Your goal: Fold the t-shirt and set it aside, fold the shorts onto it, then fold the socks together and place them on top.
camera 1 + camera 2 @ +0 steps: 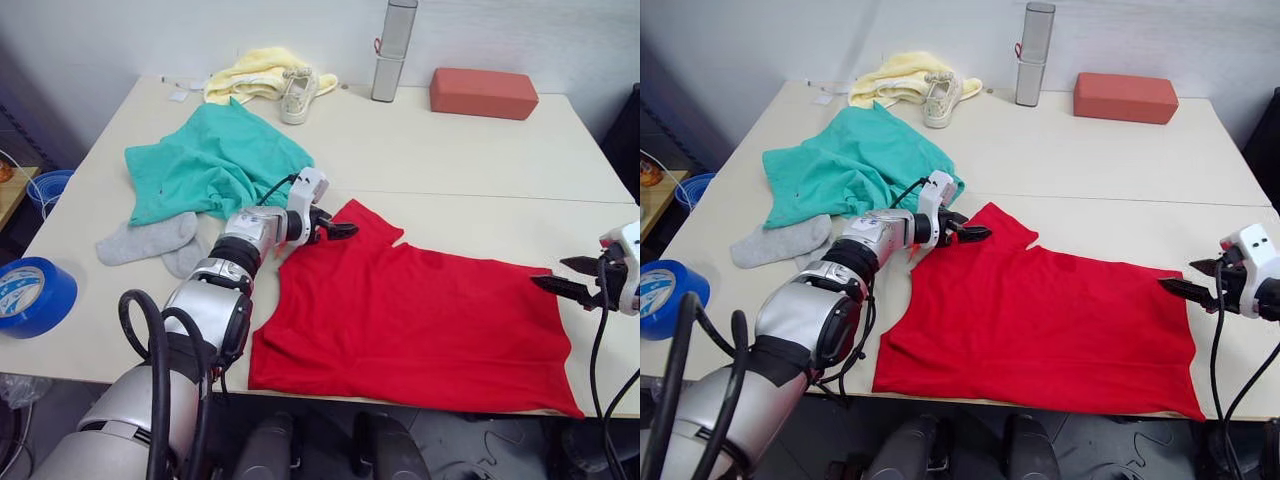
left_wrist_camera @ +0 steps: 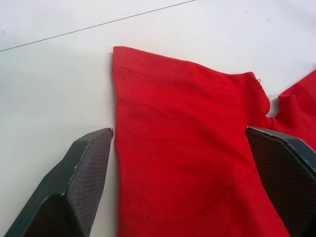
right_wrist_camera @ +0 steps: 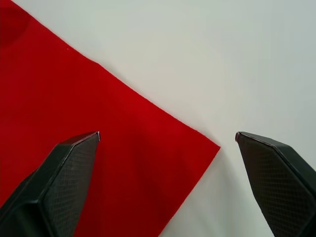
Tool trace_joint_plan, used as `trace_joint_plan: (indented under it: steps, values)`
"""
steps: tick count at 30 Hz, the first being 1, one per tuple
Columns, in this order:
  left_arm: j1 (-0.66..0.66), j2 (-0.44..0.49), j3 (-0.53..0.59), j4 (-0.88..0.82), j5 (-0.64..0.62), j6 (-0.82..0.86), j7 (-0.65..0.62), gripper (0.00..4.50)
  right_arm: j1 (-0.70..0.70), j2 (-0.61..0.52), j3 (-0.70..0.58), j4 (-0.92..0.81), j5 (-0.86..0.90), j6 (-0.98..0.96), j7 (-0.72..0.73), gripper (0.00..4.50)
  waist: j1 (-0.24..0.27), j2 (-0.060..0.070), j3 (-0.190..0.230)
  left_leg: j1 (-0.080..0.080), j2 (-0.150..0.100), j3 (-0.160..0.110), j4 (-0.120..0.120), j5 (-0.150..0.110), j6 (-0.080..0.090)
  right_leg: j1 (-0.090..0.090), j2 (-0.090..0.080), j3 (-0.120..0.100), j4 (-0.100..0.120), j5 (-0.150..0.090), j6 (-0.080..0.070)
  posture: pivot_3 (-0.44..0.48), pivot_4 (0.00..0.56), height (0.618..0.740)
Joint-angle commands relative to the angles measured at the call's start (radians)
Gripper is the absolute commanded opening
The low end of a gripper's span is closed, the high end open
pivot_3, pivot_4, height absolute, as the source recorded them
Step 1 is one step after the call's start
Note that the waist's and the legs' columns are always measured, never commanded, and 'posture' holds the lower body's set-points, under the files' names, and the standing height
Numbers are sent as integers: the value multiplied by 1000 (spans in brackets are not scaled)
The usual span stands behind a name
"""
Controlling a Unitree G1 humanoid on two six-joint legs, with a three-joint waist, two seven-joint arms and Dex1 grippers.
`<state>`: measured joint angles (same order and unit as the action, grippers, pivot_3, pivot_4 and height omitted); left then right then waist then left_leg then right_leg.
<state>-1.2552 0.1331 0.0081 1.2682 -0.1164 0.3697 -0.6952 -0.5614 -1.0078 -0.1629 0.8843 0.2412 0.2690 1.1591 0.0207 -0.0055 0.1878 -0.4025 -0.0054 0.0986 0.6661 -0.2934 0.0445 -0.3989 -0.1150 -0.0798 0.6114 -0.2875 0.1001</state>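
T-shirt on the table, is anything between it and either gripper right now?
Nothing visible. The left gripper hangs open over the sleeve of the t-shirt, and the right gripper is open at its far corner, with only bare table around.

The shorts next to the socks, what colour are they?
Teal-green shorts, clearest in the left eye view.

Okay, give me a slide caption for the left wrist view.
Open left gripper straddling a sleeve of the red t-shirt on the white table.
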Motion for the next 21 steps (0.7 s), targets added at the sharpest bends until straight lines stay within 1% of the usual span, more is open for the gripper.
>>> trace_joint_plan:
  steps: [1, 3, 5, 6, 7, 9, 11, 14, 15, 17, 20, 21]
  values:
    - [-5, -14, 2, 23, 25, 24, -16, 4313, -69, 3, 26, 77, -50, 19, -14, 4498, 1, 0, 0, 0, 0, 0, 0, 0, 0, 0, 0, 0, 0, 0, 0, 0, 150, 740]
    - [-2, -16, -7, 25, 42, 25, -36, 3901, -102, 9, 47, 123, -79, 23, -32, 4500, 1, 0, 0, 0, 0, 0, 0, 0, 0, 0, 0, -1, 0, 0, 0, 0, 150, 740]
    - [1, -17, -5, 25, 50, 24, -41, 3321, -132, 16, 53, 168, -98, 16, -53, 4500, 0, 0, 0, 0, 0, 0, 0, 0, 0, 0, 0, -1, 0, 0, 0, 0, 150, 740]
    - [5, -17, -2, 26, 52, 24, -41, 2963, -145, 20, 55, 189, -104, 17, -51, 4500, 0, 0, 0, 0, 0, 1, 0, 0, 0, 0, 0, -1, 0, 0, 0, 0, 150, 740]
    - [9, -17, 5, 26, 53, 24, -36, 2636, -157, 23, 56, 206, -109, 23, -49, 4316, 0, 0, 0, 0, 0, 1, 0, 0, 0, 0, 0, -1, 0, 0, 0, 0, 150, 740]
    - [14, -16, 14, 28, 55, 24, -31, 2015, -173, 28, 56, 226, -115, 31, -44, 3910, -1, 0, 0, 0, 0, 1, 1, -1, -1, 0, 0, -1, 0, 0, 0, 0, 150, 740]
    - [23, -13, 27, 26, 53, 2, -19, 1334, -182, 35, 52, 235, -116, 23, -36, 3158, -2, 0, 0, 0, 0, 1, 0, -1, -1, 0, 0, -1, 0, 0, 0, 0, 150, 740]
    - [30, -5, 42, 22, 47, -18, -30, 423, -176, 36, 48, 236, -115, 10, -13, 2192, -4, 0, 0, 0, 0, 1, 0, -1, -1, 0, 0, -1, 0, 0, 0, 0, 150, 740]
    - [33, -2, 50, 20, 42, -28, -38, 54, -170, 35, 46, 236, -114, -1, -6, 1777, -5, 0, 0, 0, 0, 1, 0, -1, -1, 0, 0, -2, 0, 0, 0, 0, 150, 740]
    - [40, 5, 65, 15, 31, -51, -51, 0, -160, 35, 42, 216, -108, -4, 9, 1232, -6, 0, 0, 0, 0, 1, 0, -1, -1, 0, 0, -3, 0, 0, 0, 0, 150, 740]
    - [52, 18, 90, 5, 20, -78, -74, 0, -143, 37, 28, 185, -91, -21, 34, 163, -9, 0, 0, 0, 0, 1, 0, -1, -1, 0, 1, -4, 0, 0, 0, 0, 150, 740]
    - [57, 23, 94, 3, 20, -86, -88, 0, -136, 37, 20, 175, -85, -35, 41, 77, -9, 0, 0, 0, 0, 1, 0, -1, -1, 0, 1, -5, 0, 0, 0, 0, 150, 740]
